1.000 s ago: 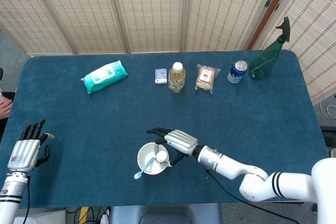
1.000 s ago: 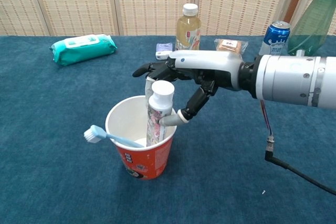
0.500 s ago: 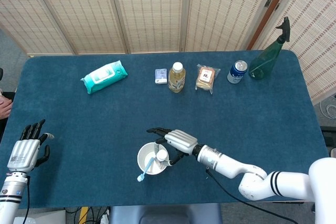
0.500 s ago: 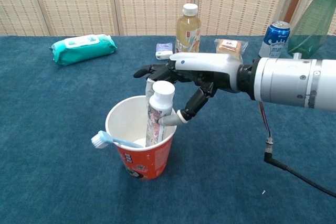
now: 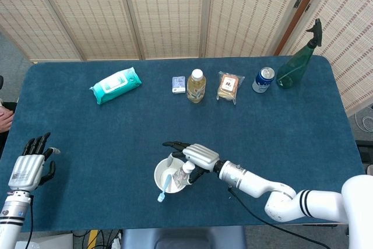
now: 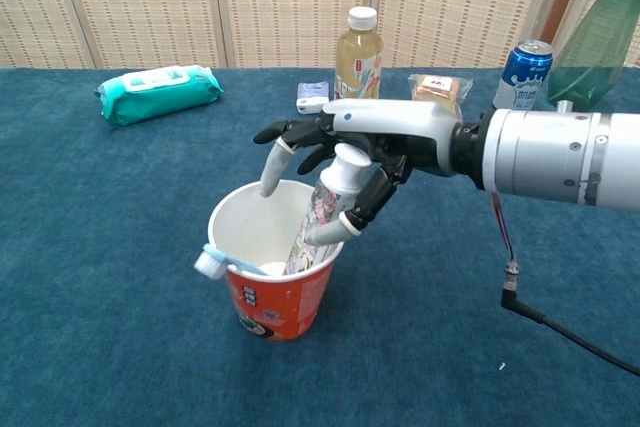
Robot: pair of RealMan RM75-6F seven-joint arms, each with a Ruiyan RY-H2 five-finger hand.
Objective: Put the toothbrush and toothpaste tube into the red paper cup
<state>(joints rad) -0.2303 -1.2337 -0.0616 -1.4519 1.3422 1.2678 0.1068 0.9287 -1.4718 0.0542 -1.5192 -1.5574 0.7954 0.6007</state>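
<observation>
Fingers (image 6: 272, 169) of my right hand (image 6: 345, 147) are spreading loosely around the toothpaste tube (image 6: 325, 215), which is leaning inside the red paper cup (image 6: 280, 292) beside the toothbrush (image 6: 225, 262), near the table's (image 6: 100, 247) front edge.

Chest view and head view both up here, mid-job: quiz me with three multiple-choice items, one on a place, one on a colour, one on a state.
1. Where is the toothpaste tube?
A. Flat on the table beside the wipes pack
B. Standing in the red paper cup, cap up, leaning towards the right hand
C. Held by the left hand

2. What colour is the toothbrush head and handle?
A. Light blue
B. Orange
C. Black

3. How is the left hand?
A. Holding the soda can
B. Pressing on the cup rim
C. Holding nothing, fingers apart, at the table's near left edge

Answers: 1 B, the tube's lower end sits inside the cup. 2 A, the pale blue head hangs over the cup's rim. 3 C, the head view shows it far from everything else.
</observation>
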